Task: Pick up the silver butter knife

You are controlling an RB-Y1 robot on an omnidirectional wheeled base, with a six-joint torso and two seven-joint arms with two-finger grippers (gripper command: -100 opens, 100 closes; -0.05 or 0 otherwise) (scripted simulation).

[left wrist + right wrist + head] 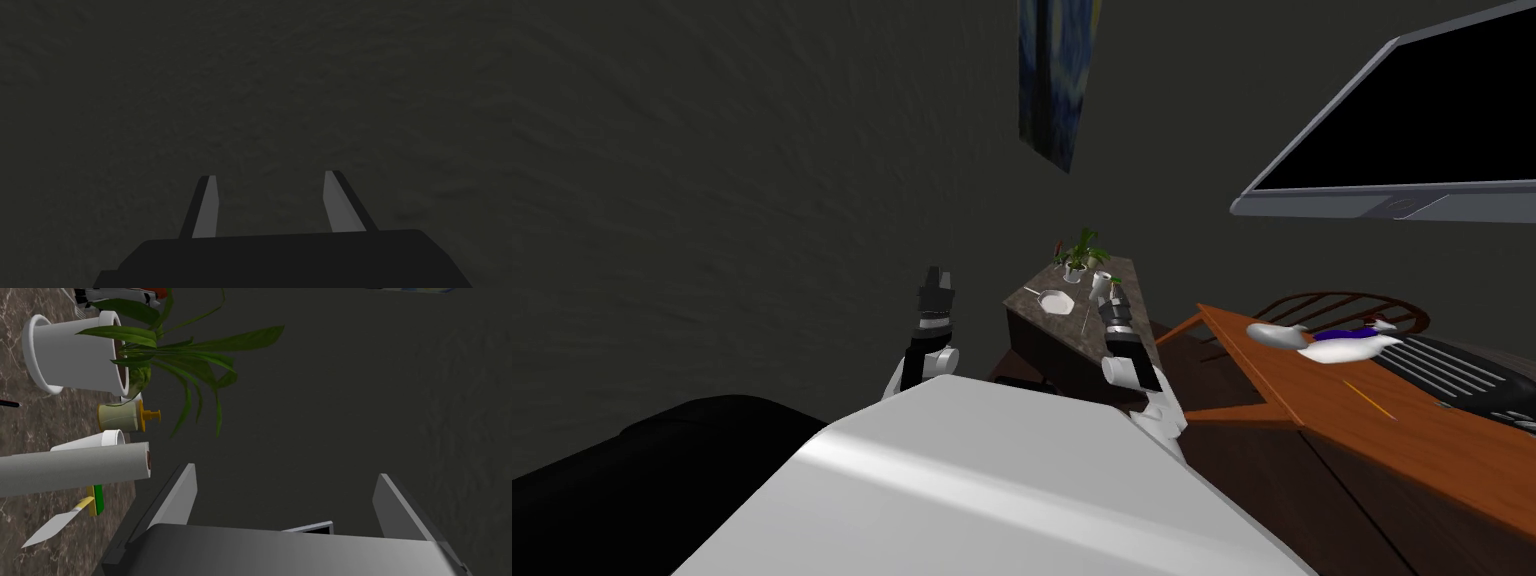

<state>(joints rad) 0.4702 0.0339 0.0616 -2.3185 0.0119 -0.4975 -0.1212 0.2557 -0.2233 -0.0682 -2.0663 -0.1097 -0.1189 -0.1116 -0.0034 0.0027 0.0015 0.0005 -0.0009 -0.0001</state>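
A small marble-topped table [1102, 345] stands ahead, a little to the right. On it a thin silver utensil [1085, 322] lies beside a white plate [1054, 301]; I cannot tell if it is the butter knife. Another thin utensil [1032, 291] lies on the plate's other side. My right gripper [1116, 303] hovers over the table's right edge, open and empty [286, 470]. Beside it lies a flat silver blade with a yellow and green handle [55, 527]. My left gripper [936, 280] is raised left of the table, open [270, 175] and empty.
The table also carries a white potted plant [75, 353], a pale pump bottle [120, 417], a white cup [95, 440] and a grey roll [70, 473]. A wooden desk [1362, 410] with a keyboard [1452, 370], a chair [1342, 305] and a monitor [1392, 130] are at right. A black sofa [662, 460] sits at lower left.
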